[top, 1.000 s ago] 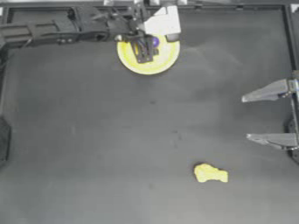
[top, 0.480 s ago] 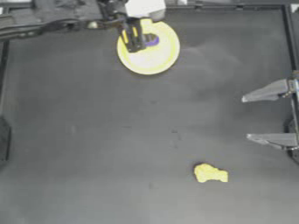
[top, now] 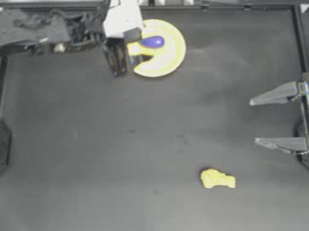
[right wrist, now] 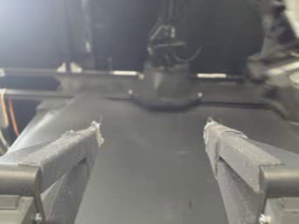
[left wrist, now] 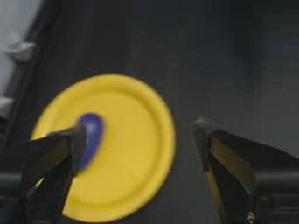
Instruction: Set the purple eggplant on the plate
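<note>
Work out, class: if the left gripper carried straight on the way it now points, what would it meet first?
Probably the plate: the left gripper, open, looks down at it, with the purple eggplant lying beside one jaw. How high it hangs above the plate is unclear.

Dark-framed arms – the left hand [top: 128, 56] black-jawed under a white wrist block, the right hand [top: 274, 119] grey-jawed.

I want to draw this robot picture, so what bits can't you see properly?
- Plate: in the top view its left part is hidden under the left hand; in the left wrist view the left jaw covers part of it.
- Purple eggplant: in the left wrist view one dark jaw covers part of it.
- Small yellow object: too lumpy and small to identify.
- Right hand, parked at the right: its arm runs off the edge.
</note>
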`<state>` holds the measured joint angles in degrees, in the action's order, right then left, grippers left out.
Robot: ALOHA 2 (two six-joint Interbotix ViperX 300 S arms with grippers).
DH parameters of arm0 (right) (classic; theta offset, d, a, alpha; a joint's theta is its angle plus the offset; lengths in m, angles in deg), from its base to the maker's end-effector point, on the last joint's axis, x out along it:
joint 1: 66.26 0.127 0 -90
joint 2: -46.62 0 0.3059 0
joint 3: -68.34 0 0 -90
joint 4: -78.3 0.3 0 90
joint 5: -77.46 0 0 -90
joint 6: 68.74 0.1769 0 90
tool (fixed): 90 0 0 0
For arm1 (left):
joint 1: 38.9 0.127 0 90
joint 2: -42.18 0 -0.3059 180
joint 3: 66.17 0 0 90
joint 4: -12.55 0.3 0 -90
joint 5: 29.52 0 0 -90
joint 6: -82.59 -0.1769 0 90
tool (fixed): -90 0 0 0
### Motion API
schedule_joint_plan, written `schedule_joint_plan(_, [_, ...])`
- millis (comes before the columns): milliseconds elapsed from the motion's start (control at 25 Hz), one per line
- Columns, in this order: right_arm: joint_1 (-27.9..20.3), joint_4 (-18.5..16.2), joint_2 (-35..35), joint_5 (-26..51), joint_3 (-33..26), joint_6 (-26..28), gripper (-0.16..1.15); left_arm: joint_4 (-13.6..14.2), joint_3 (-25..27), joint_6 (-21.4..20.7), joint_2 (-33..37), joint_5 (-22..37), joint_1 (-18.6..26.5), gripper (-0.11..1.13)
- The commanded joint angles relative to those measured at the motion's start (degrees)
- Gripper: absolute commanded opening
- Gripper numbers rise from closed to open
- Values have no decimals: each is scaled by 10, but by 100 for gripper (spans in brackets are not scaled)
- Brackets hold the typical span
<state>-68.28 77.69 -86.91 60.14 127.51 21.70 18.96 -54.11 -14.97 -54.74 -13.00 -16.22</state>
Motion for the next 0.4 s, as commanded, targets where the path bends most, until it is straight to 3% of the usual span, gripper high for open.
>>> schedule_joint_plan(40, [-3, 3, 3, -2, -8, 0, 100, -18, 19, 1, 59, -17, -26, 101])
schedule_joint_plan(400, [-3, 3, 3, 4, -8, 0, 100, -67, 95, 1, 117, -52, -95, 101])
